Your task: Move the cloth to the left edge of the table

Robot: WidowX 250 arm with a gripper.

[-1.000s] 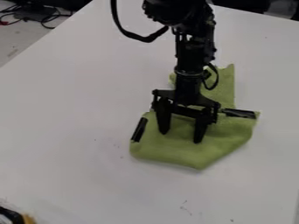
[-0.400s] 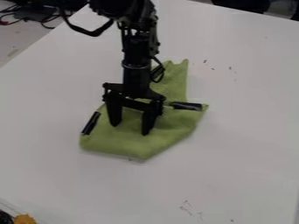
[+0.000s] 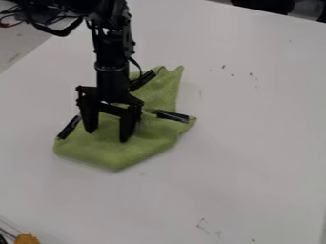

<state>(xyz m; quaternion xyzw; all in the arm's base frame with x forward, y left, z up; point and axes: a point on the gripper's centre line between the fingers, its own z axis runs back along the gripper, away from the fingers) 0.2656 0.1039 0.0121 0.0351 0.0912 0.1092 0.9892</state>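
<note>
The gripper points down onto the green cloth, its two fingers spread apart and their tips against the fabric. The cloth lies crumpled on the white table, left of the middle, with dark strips at its left side, right corner and upper part. Part of its upper left is hidden behind the arm. Bare table shows between the cloth and the table's left edge.
The white table has small dark marks on it. An orange object sits at the lower left corner of the view. Cables lie beyond the table at the upper left.
The arm and gripper have moved left across the table, and the cloth has slid left along with them, turning slightly. Dark marks formerly covered at the upper right have come into sight.
</note>
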